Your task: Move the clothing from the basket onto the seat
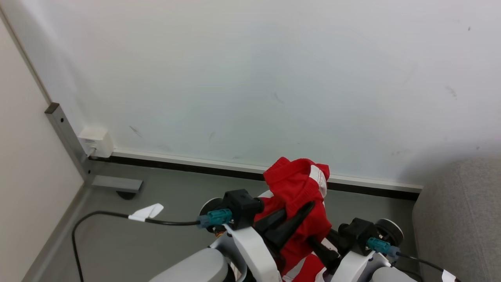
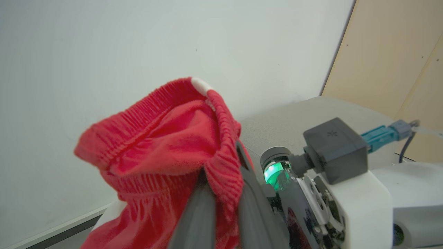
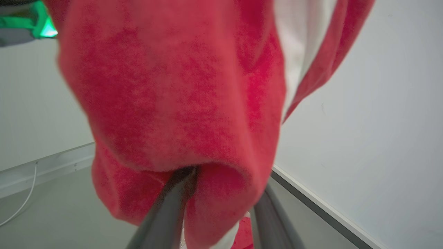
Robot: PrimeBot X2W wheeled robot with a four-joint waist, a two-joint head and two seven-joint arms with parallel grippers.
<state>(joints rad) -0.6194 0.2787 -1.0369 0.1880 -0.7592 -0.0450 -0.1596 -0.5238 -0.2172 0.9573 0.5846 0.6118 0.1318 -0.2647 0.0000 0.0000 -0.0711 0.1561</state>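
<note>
One bright red, white-striped fabric garment [image 1: 295, 184] hung aloft, clamped in the left tool [image 2: 223, 186]. The right tool [image 3: 225, 183] straddled a fold; I couldn't tell its grip. Carrying step, I reckoned: the next move needed a swing right to the grey upholstered sofa [image 1: 458, 211], then release.

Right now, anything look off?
Nothing spilled or broken. Only oddity: the clothing is bunched between both grippers, pinched in the left gripper and draped over the right gripper, whose fingers stand apart, not yet over the seat.

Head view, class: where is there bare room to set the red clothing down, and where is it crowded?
Bare: the grey seat at right; the floor between baseboard and cable. Crowded: bottom centre, around the held clothing.
</note>
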